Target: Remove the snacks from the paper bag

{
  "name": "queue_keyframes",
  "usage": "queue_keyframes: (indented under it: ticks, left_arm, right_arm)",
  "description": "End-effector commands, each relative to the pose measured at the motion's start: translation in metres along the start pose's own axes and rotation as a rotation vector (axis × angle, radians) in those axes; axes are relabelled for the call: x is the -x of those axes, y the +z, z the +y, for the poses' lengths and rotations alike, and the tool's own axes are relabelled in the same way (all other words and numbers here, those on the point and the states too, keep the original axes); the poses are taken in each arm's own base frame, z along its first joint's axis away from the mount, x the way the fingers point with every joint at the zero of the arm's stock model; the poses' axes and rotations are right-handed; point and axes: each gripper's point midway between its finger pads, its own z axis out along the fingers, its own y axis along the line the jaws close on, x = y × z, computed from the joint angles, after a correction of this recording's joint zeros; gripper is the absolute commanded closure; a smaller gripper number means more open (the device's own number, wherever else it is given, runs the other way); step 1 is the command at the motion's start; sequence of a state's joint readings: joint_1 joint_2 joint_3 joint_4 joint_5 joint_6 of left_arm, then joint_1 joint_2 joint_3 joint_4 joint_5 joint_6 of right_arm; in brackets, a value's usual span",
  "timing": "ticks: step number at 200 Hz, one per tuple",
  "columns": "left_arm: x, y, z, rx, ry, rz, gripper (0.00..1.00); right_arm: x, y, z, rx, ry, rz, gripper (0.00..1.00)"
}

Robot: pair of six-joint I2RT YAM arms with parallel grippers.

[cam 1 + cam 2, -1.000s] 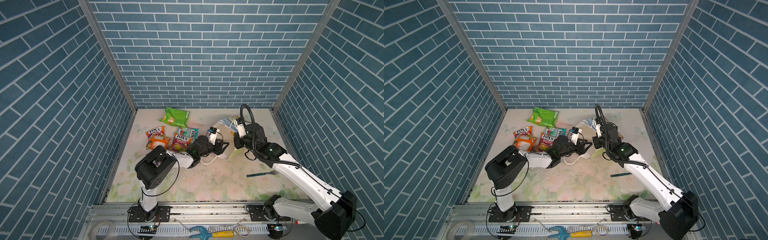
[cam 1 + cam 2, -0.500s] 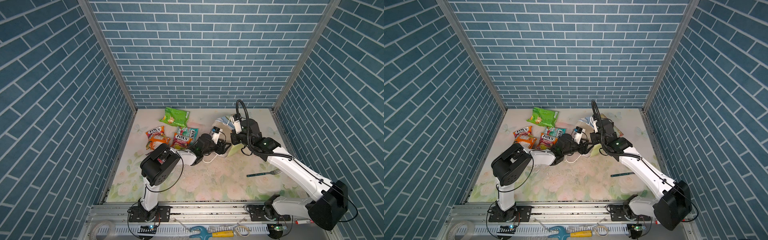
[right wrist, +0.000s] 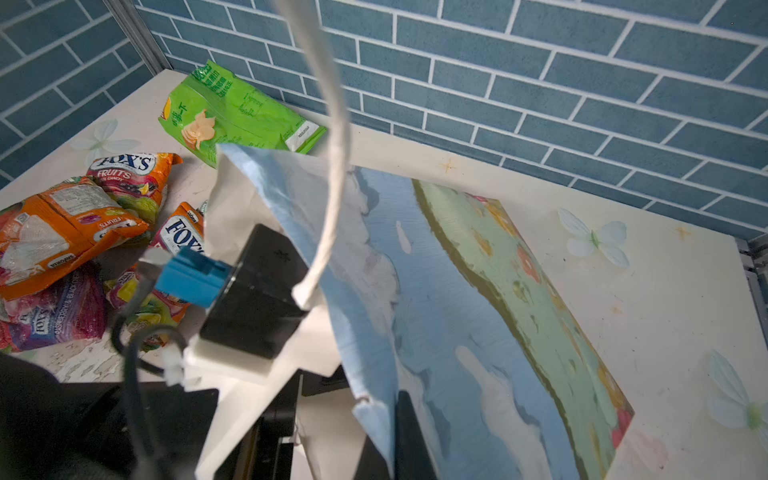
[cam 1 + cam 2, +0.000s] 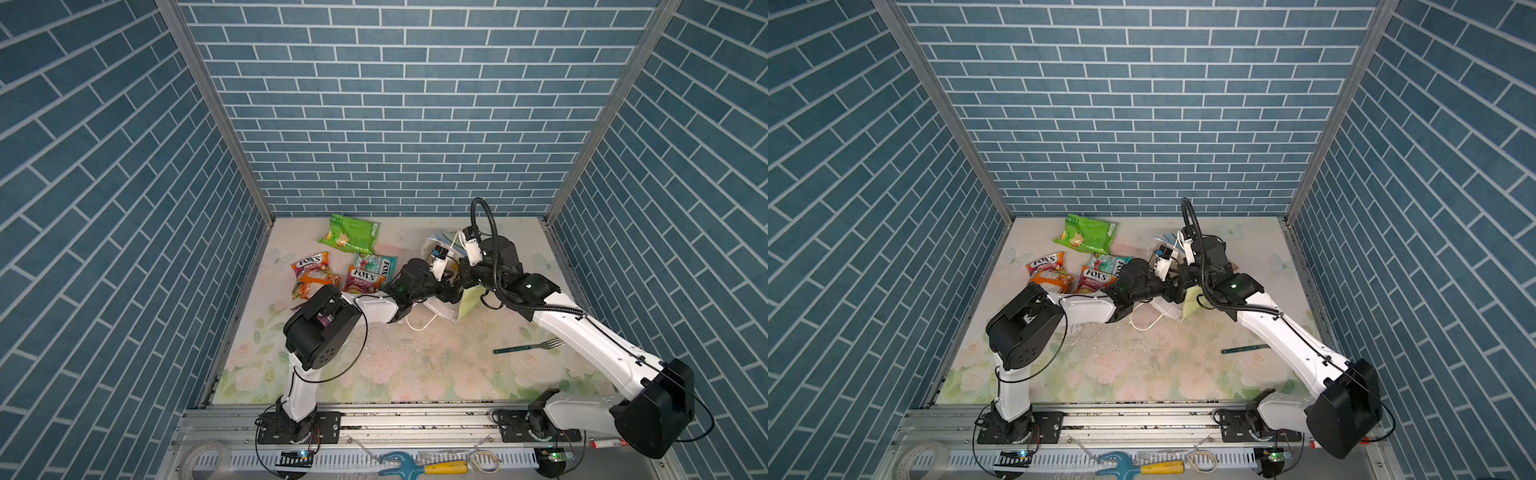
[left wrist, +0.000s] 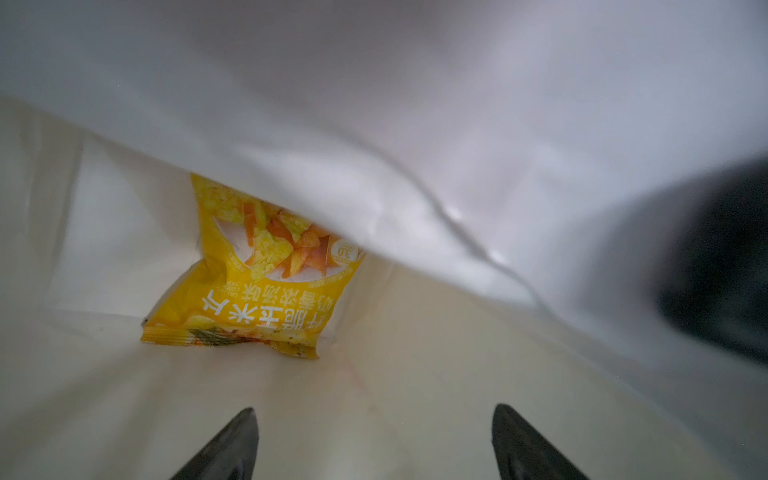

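Left wrist view looks down the white inside of the pastel sky-and-clouds paper bag [image 5: 415, 124]. A crinkly yellow plastic snack packet [image 5: 249, 291] printed with orange chips lies at its far end, partly hidden under the sagging upper wall. Over the last second the left gripper [image 5: 374, 409] has spread its jaws wide. It now points at that packet from well short of it, with nothing between the jaws. In the same second the right arm has shifted only slightly over the bag. The right gripper [image 3: 386, 419] is pressed together on the bag's upper wall at the mouth, holding it up. This looks like the reach for the only snack seen inside: the mouth is propped open and the pincer ready, but it must go deeper. Outside the bag, off its mouth side, lie a bright green chip bag [image 4: 349, 235], an orange foil packet [image 4: 316, 282] and glossy multicoloured FOX'S candy packets [image 4: 363, 278]. The bag itself lies on its side, creased.
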State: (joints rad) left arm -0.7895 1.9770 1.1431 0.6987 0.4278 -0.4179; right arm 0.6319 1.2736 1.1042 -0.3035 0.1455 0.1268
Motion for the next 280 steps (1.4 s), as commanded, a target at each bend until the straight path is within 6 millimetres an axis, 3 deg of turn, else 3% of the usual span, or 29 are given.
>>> queue_keyframes:
  ticks: [1,64,97,137,173,224,280]
  left_arm:
    - [-0.008,0.007,0.001,-0.011,0.015,0.033,0.1]
    - [-0.023,0.021,0.018,0.019,-0.009,0.071,0.08]
    - [-0.029,0.032,0.023,0.016,-0.035,0.083,0.02]
    - [-0.024,0.048,0.025,-0.011,-0.044,0.061,0.01]
    - [-0.014,0.064,0.041,0.031,-0.088,0.005,0.01]
    - [-0.017,0.096,0.061,0.061,-0.187,-0.016,0.0]
    - [-0.018,0.107,0.077,0.13,-0.193,-0.028,0.01]
  right_arm:
    - [0.02,-0.007,0.006,0.034,0.025,-0.055,1.0]
    - [0.021,-0.007,0.007,0.043,0.029,-0.068,1.0]
    - [0.021,-0.002,0.008,0.048,0.029,-0.073,1.0]
    - [0.022,0.006,0.013,0.069,0.03,-0.072,1.0]
    - [0.021,0.013,0.019,0.095,0.046,-0.073,1.0]
    - [0.021,0.019,0.031,0.168,0.094,-0.113,1.0]
    - [0.01,0.027,0.035,0.192,0.144,-0.098,1.0]
